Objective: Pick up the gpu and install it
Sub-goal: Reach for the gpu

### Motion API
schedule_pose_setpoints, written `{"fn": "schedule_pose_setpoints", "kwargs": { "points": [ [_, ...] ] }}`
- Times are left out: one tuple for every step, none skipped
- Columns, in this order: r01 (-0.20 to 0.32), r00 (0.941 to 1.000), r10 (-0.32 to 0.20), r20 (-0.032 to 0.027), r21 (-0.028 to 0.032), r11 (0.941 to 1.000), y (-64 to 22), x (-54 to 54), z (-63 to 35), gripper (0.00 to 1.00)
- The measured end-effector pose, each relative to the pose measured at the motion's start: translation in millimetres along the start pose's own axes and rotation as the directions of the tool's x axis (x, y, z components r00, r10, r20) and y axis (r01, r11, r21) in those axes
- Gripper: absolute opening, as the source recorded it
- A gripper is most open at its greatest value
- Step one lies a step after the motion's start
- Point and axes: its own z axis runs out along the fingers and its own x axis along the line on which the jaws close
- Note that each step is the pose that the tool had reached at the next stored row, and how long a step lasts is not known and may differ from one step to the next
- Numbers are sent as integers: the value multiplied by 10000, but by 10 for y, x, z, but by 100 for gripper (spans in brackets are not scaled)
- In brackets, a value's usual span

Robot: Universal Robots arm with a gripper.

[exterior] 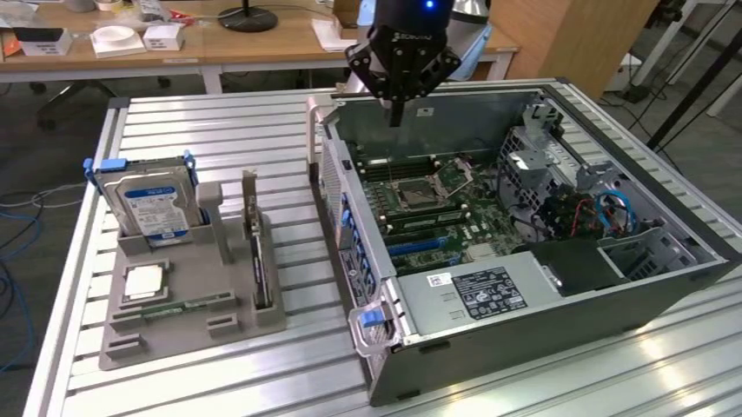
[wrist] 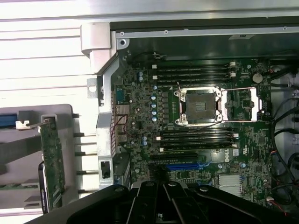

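The gpu (exterior: 252, 239) stands on its edge in a slot of the grey holder (exterior: 174, 334) at the exterior view's left, beside the open computer case (exterior: 347, 226). In the wrist view the gpu (wrist: 52, 161) is a thin green board next to the case wall. My gripper (exterior: 397, 111) hangs above the inside of the case, well away from the gpu. Its fingers are shut with nothing between them. In the wrist view the gripper (wrist: 163, 189) hangs over the motherboard (wrist: 140, 107), near a blue slot (wrist: 184, 164).
The holder also carries a silver hard drive (exterior: 145, 204) with a blue label, a processor chip (exterior: 144, 281) and a narrow memory stick (exterior: 180, 306). Inside the case are the processor socket (exterior: 415, 193), a drive cage and cables (exterior: 603, 208). Desks stand behind the slatted table (exterior: 232, 122).
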Motion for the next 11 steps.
{"fn": "schedule_pose_setpoints", "kwargs": {
  "points": [
    [1, 10000, -1, -1, 0, 10000, 0, 6, 0, 11],
    [2, 10000, -2, -1, 0, 10000, -1, 12, 0, 11],
    [4, 10000, -4, 0, 0, 10000, -2, 19, 0, 11],
    [5, 10000, -5, 0, 0, 10000, -2, 27, 0, 11],
    [6, 10000, -6, 0, 0, 10000, -2, 32, 0, 11],
    [6, 10000, -6, 0, 0, 10000, -3, 38, 0, 11],
    [7, 10000, -7, -1, 1, 10000, -3, 43, -1, 11],
    [8, 10000, -8, -1, 0, 10000, -4, 47, 0, 11],
    [9, 10000, -9, -1, 0, 10000, -4, 52, -1, 11],
    [10, 10000, -10, -1, 0, 10000, -5, 58, -1, 11],
    [11, 10000, -11, -1, 0, 10000, -5, 64, 0, 11]
  ]
}}
